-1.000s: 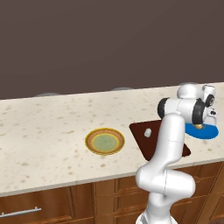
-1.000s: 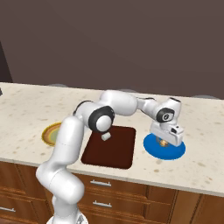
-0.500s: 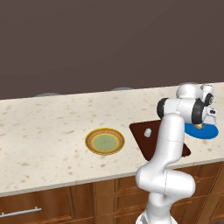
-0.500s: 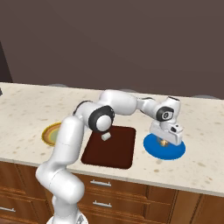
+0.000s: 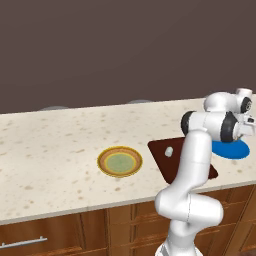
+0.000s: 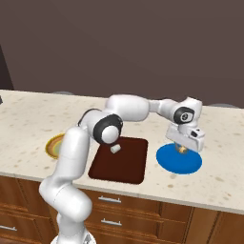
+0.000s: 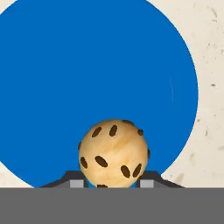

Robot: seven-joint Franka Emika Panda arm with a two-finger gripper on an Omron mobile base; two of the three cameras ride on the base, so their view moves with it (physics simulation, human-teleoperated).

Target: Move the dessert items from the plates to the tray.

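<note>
Here, you had the gripper [image 7: 113,183] low over the blue plate [image 7: 65,78], and a small round cookie [image 7: 113,153] speckled with dark chips was held just off that plate between the two fingertips [image 7: 75,181]. The jaws were pressing its sides. It looked light, rigid and crumbly, so you would have wanted a gentle pinch across its widest part, since a ball like that can squirt out. On the tray [image 6: 128,167] beside the plate, one pale lump [image 6: 115,149] already lay.
</note>
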